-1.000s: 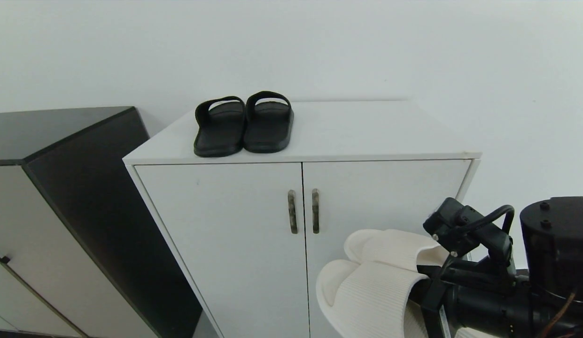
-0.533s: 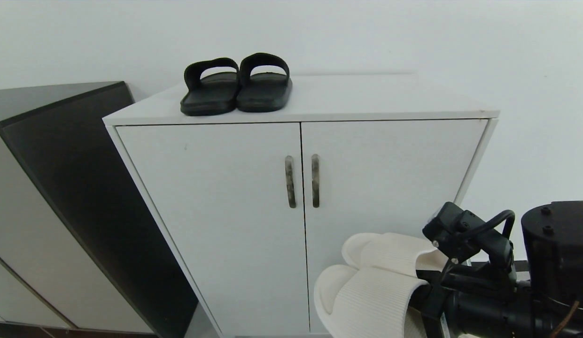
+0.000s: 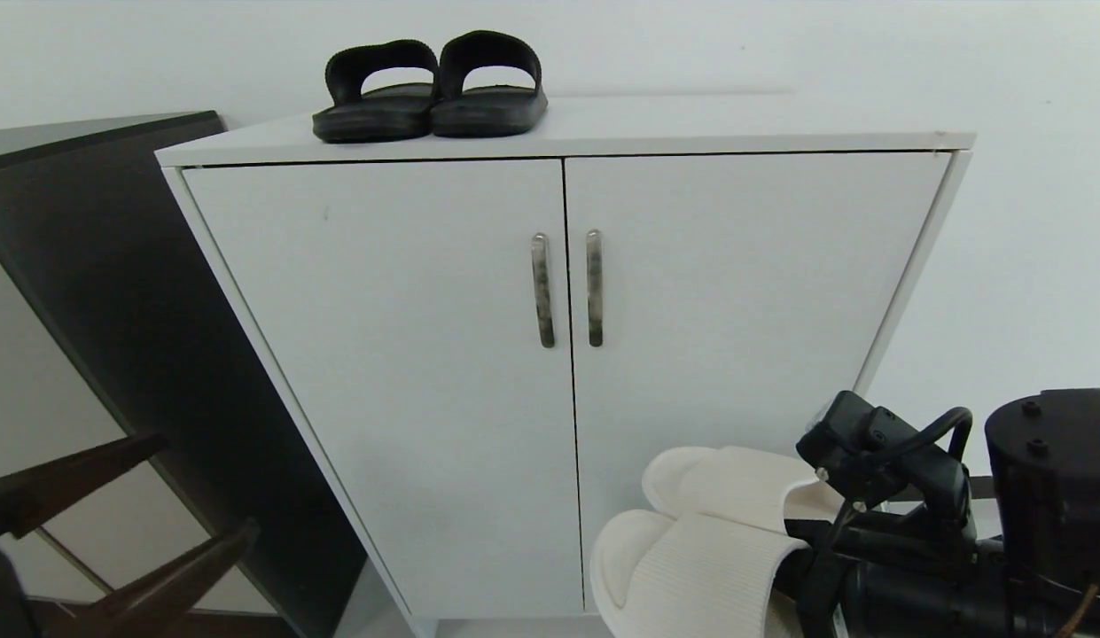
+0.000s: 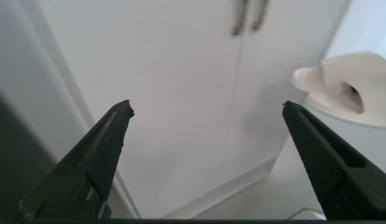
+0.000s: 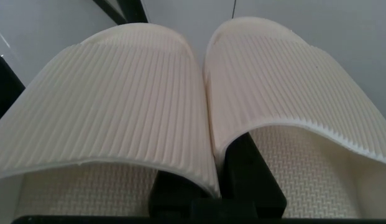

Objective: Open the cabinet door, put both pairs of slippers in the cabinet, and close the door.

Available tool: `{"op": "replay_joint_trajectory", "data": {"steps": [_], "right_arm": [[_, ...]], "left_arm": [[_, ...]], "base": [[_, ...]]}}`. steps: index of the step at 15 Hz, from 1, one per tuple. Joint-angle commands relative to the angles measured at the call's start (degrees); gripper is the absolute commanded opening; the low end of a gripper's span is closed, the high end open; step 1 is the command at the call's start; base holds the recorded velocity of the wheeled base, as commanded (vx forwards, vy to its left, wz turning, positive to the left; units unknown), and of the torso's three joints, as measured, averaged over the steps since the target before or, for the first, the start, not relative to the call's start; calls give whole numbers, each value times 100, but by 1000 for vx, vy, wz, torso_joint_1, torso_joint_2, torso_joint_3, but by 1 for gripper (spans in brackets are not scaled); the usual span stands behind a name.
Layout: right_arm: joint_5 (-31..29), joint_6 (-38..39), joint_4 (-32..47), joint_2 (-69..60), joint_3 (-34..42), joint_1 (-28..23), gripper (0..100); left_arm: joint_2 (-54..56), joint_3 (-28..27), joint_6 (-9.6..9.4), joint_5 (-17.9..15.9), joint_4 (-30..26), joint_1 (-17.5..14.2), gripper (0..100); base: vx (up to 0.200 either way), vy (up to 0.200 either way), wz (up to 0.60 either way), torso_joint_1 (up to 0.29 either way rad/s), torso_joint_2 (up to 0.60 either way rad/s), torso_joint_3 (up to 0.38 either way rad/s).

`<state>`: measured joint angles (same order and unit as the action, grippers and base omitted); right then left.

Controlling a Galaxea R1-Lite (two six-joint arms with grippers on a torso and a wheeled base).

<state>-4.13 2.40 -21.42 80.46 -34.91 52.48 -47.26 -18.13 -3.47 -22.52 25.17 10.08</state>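
The white cabinet (image 3: 381, 354) stands before me with both doors shut and two vertical handles (image 3: 567, 289) at the middle seam. A pair of black slippers (image 3: 430, 89) rests on its top, left of centre. My right gripper (image 3: 802, 536) is low at the right, in front of the right door, shut on a pair of cream ribbed slippers (image 3: 700, 540) (image 5: 199, 106) with a dark finger (image 5: 242, 174) inside each. My left gripper (image 3: 124, 523) (image 4: 206, 107) is open and empty at the lower left, facing the left door (image 4: 180, 93).
A dark, black-sided cabinet (image 3: 89, 266) stands close against the white cabinet's left side. A plain white wall (image 3: 1028, 221) runs behind and to the right. A strip of pale floor (image 4: 242, 193) shows below the doors.
The whole head picture has shifted, with the cabinet now higher in it, so the camera moved. The open left gripper has come into view at the lower left. The right gripper still holds the cream slippers.
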Motion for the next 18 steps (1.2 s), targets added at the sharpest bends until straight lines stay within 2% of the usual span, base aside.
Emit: {"op": "replay_joint_trajectory", "data": {"steps": [1,3,4,7,9,10,11,13,14,16,18], "right_arm": [[0,-3,-3,-4,2,17,0],[0,-3,-3,5,-7,25,0],[9,6,-11,14,-15,25,0],[18,15,-143,31,-7,25,0],[79,15,-205,31,11,52,0],[141,15,-214,31,37,52,0],[141,15,-214,31,37,52,0],[141,24,-214,14,46,52,0],[141,15,-214,-4,46,52,0],[132,15,-214,-30,46,52,0],[141,15,-214,-30,46,52,0]], "left_arm": [[-1083,-446,-145,142,278,1189,100],[-1417,-929,-92,467,278,1971,100],[-1646,-1149,-39,485,286,2191,100],[-2419,-1931,-13,485,304,2560,100],[-2824,-2415,66,459,304,2613,100],[-3140,-2793,154,397,304,2745,100],[-3360,-3083,374,204,304,2824,100],[-3702,-3584,602,-253,295,2877,100],[-3905,-3847,778,-394,286,2877,100],[-4168,-4173,1218,-684,286,2877,100],[-4221,-4225,1437,-895,286,2877,100]], "base": [[0,0,0,0,0,0],[0,0,0,0,0,0],[0,0,0,0,0,0],[0,0,0,0,0,0],[0,0,0,0,0,0],[0,0,0,0,0,0],[0,0,0,0,0,0],[0,0,0,0,0,0],[0,0,0,0,0,0],[0,0,0,0,0,0],[0,0,0,0,0,0]]}}
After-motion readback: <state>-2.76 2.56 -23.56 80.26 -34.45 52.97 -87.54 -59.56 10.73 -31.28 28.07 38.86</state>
